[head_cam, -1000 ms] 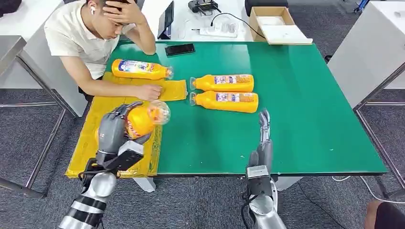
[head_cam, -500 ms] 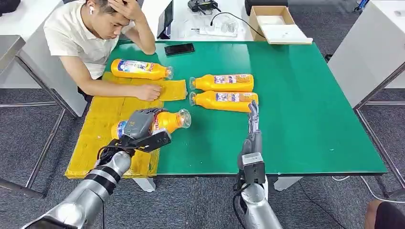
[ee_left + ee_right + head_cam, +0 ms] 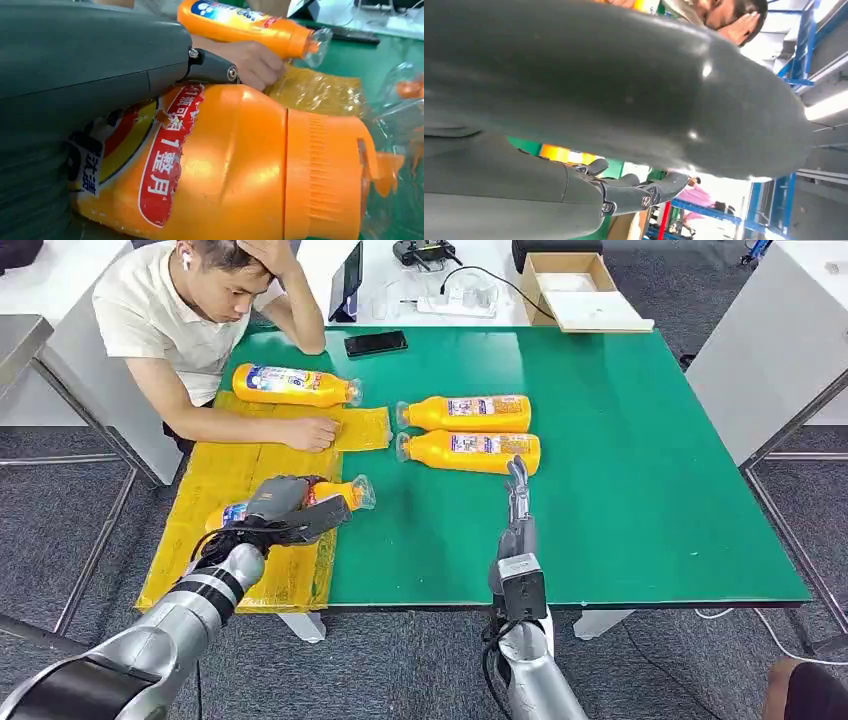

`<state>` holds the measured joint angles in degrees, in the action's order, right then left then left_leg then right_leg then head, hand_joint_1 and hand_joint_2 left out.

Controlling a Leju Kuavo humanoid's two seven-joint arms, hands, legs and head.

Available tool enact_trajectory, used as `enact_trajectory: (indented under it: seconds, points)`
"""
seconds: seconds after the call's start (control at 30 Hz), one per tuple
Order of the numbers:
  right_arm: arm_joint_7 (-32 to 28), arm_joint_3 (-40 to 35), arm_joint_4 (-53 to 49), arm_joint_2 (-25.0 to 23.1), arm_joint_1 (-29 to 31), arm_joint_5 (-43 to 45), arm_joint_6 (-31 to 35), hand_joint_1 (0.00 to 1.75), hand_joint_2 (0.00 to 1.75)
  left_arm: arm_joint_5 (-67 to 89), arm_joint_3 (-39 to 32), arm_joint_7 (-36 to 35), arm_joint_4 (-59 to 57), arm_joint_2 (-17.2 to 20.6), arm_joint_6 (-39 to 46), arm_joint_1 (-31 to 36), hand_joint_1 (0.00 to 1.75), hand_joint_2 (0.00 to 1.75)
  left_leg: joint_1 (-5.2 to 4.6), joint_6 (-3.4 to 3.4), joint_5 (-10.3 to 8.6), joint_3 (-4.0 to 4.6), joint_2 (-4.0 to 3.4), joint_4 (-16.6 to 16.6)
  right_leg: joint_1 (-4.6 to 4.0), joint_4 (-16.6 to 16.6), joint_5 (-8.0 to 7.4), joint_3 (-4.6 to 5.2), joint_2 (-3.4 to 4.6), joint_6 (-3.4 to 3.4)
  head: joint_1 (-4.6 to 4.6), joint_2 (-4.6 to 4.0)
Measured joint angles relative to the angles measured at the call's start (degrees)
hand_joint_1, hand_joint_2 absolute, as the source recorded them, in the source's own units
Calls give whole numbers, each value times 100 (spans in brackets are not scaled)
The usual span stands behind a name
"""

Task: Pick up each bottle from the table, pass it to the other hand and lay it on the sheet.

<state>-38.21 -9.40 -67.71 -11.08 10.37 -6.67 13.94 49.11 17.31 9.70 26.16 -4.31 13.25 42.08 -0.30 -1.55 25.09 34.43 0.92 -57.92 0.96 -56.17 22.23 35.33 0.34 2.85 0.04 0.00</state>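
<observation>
Bottle of orange plastic, lying on its side over the near part of the yellow sheet, clear cap pointing toward the green desk. My left hand is wrapped around its labelled body; in the left wrist view I see a ribbed orange collar and a red label with white characters. My right hand reaches flat over the desk, fingers straight and together, holding nothing, tips just short of the nearer of two bottles lying side by side. Another bottle lies at the sheet's far end, beside a person's forearm. The sheet looks crinkled, glossy.
</observation>
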Motion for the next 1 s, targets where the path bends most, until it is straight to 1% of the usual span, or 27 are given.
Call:
enact_trajectory:
  seconds: [0.07,0.1,0.17,0.37,0.4,0.43,0.47,0.5,0.6,0.7,0.8,1.0]
  points:
    - [0,2,33,0,2,0,-4,0,0,6,2,-87,-63,0,11,28,175,175,1,0,0,0,1,0,0,-2,0,0,0,0,-2,0]
    - [2,2,48,0,3,-2,-4,0,0,31,2,-133,-90,0,11,38,169,175,1,0,0,-1,1,0,0,-2,0,0,0,0,0,0]
    - [0,4,79,2,4,-22,-4,0,0,89,4,-177,-155,2,-43,52,126,175,1,0,0,-1,-2,0,0,-3,0,0,0,0,-2,0]
    - [0,46,181,28,9,-66,0,0,0,65,15,59,-240,-2,-474,71,126,175,-1,0,1,-9,0,0,2,0,0,-9,0,0,-2,-2]
    - [0,50,199,35,10,-68,2,0,0,55,17,72,-247,-2,-503,77,89,175,-1,1,1,-12,0,0,2,0,1,-11,0,0,0,-2]
    - [0,55,214,37,11,-68,2,0,0,50,17,83,-253,-2,-511,79,33,175,-1,0,1,-12,0,0,2,0,0,-12,0,0,-2,-2]
    - [2,65,225,39,12,-68,2,0,0,50,17,85,-258,-2,-518,80,7,175,-1,0,1,-13,0,0,2,0,0,-12,0,0,-2,0]
    - [2,79,236,42,12,-70,2,0,0,44,17,88,-260,-2,-527,80,0,175,-1,0,1,-14,0,0,1,0,0,-13,0,0,-2,0]
    - [0,96,273,44,16,-72,9,0,0,-109,-7,199,-271,0,-747,75,0,175,-1,0,0,-15,0,0,1,-1,0,-14,0,0,0,-2]
    - [0,107,310,61,34,-70,9,0,0,-355,-99,457,-284,0,-1012,66,0,175,-1,0,0,-15,-1,0,1,-2,0,-14,0,0,-2,0]
    - [0,120,341,85,43,-66,15,0,0,-802,-273,992,-284,0,-1294,10,0,175,-1,0,0,-13,3,0,1,-2,0,-14,-1,0,0,-2]
    - [0,120,363,138,40,-15,55,0,0,-1495,-571,1819,97,4,-1443,-284,0,175,-1,0,1,-9,5,0,2,0,1,-12,0,0,-2,0]
